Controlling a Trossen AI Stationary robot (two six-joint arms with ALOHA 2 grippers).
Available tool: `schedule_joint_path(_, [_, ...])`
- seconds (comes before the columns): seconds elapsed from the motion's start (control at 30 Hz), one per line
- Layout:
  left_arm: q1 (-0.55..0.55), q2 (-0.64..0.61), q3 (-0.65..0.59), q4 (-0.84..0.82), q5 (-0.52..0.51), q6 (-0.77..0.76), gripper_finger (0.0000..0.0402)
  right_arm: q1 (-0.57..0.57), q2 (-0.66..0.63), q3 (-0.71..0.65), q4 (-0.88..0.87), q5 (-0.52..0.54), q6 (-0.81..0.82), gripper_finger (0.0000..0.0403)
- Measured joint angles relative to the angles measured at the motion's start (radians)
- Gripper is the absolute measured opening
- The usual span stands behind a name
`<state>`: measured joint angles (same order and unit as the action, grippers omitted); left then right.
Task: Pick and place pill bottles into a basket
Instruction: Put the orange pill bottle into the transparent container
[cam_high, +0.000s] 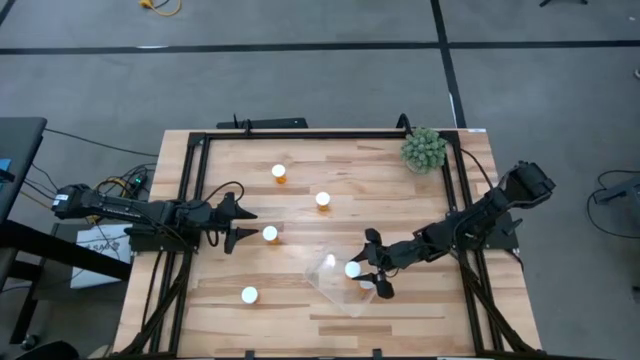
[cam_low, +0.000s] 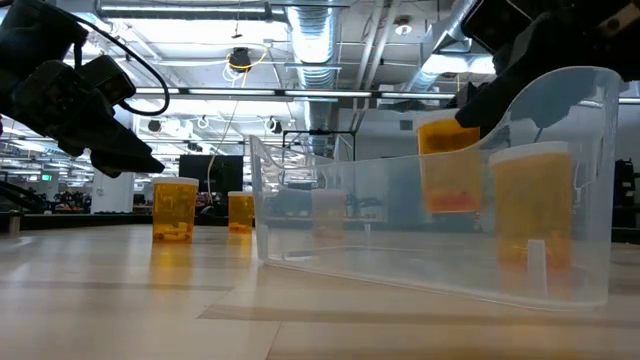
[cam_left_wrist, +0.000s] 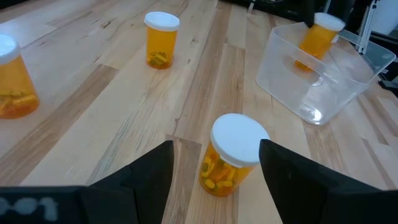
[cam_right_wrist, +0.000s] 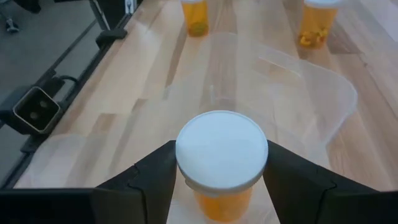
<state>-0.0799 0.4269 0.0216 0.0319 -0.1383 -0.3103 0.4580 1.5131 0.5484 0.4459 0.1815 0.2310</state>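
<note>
My right gripper (cam_high: 362, 266) is shut on a pill bottle (cam_right_wrist: 222, 155), orange with a white cap, held over the clear basket (cam_high: 325, 268). A second bottle (cam_low: 530, 215) stands on its base inside the basket. My left gripper (cam_high: 250, 225) is open. Its fingers are above and just short of another upright bottle (cam_left_wrist: 230, 155) on the table without touching it. Three more bottles stand on the table: far (cam_high: 279, 172), middle (cam_high: 322, 199) and near left (cam_high: 249, 295). My right gripper pinches the bottle's top, at the sides of the white cap (cam_right_wrist: 186, 163), between its two fingers. The fingers come from the table's right, slanting down. The bottle (cam_low: 450, 165) is lifted clear of the basket floor, cap up and slightly tilted.
A green spiky plant ball (cam_high: 424, 148) sits at the far right corner. A black metal frame (cam_high: 300, 133) runs around the tabletop. The basket's clear walls (cam_low: 400, 240) rise around the held bottle. Bare wood lies along the near edge and at the far left.
</note>
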Motion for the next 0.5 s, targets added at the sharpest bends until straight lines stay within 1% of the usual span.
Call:
schedule_joint_path(0.13, [0.0,0.0,0.0,0.0,0.0,0.0,0.0226,0.0,-0.002,0.002,0.007,0.0,-0.005,0.0213])
schedule_joint_path(0.5, [0.0,0.0,0.0,0.0,0.0,0.0,0.0226,0.0,-0.002,0.002,0.004,0.0,-0.022,0.0239])
